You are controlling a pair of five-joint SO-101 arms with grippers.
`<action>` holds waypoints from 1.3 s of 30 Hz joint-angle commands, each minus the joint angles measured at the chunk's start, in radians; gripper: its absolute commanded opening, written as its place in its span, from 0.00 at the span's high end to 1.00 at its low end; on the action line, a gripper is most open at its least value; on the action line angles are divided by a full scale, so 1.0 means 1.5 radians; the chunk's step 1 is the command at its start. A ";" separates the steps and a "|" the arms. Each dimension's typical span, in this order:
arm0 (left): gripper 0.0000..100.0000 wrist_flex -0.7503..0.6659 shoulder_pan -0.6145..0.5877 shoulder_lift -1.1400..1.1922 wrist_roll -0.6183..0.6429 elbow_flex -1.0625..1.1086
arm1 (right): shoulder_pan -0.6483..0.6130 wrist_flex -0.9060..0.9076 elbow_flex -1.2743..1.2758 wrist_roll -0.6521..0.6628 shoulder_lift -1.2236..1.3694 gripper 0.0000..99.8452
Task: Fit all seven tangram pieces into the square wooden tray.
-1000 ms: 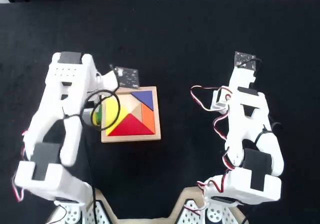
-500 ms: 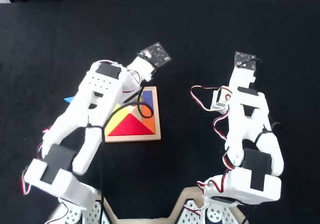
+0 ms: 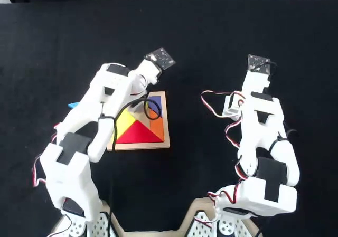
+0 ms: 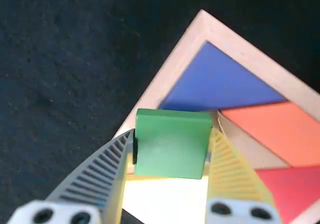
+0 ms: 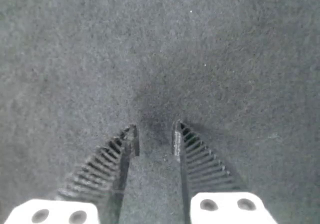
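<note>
The left gripper (image 4: 171,133) squeezes a green square wooden piece (image 4: 172,151) above the partly filled square wooden tray (image 4: 170,74), so pieces are left.

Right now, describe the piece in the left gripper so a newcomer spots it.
Find the square wooden tray on the black table, under the left arm. At its edge beside the blue triangle, the left gripper pinches a green square piece. It is the only green piece and the only one held.

Tray (image 3: 142,146) partly under left arm (image 3: 105,97)
</note>
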 commanded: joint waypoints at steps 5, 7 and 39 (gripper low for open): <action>0.97 0.045 -0.008 -0.006 0.014 -0.044 | 0.001 0.001 -0.033 -0.004 0.002 0.88; 0.97 0.075 -0.007 -0.006 0.016 -0.054 | 0.001 0.001 -0.033 -0.004 0.002 0.88; 0.73 0.090 -0.057 -0.008 0.058 -0.122 | 0.001 0.001 -0.032 0.000 0.002 0.88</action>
